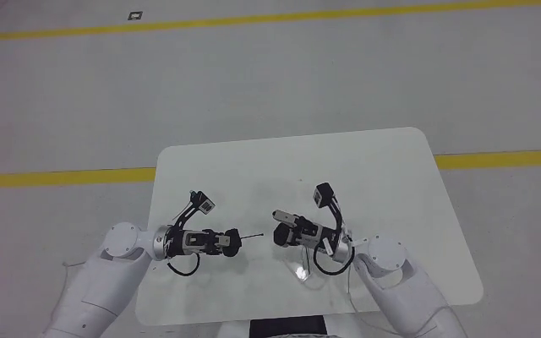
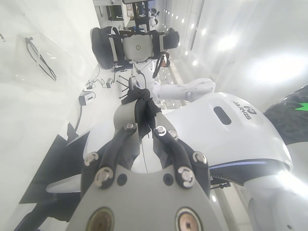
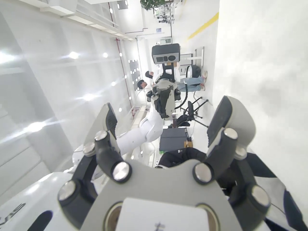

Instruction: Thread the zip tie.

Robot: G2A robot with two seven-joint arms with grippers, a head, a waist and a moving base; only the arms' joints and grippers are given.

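A thin black zip tie point(image 1: 252, 236) juts from my left gripper point(image 1: 235, 241) toward the table's middle. In the left wrist view the left gripper point(image 2: 143, 111) is shut, with the tie's strand point(image 2: 144, 152) running back between the black-wrapped fingers. My right gripper point(image 1: 277, 231) faces it a short gap away, level with the tie's free tip. In the right wrist view the right gripper point(image 3: 166, 118) stands open with nothing between its pads, and the left gripper point(image 3: 163, 104) is straight ahead of it. Both hover above the white table point(image 1: 380, 169).
A clear packet holding spare black zip ties point(image 2: 39, 58) lies on the table, showing as a glint point(image 1: 303, 272) beside the right arm. The table's far half is bare. Its front edge runs close under both arms.
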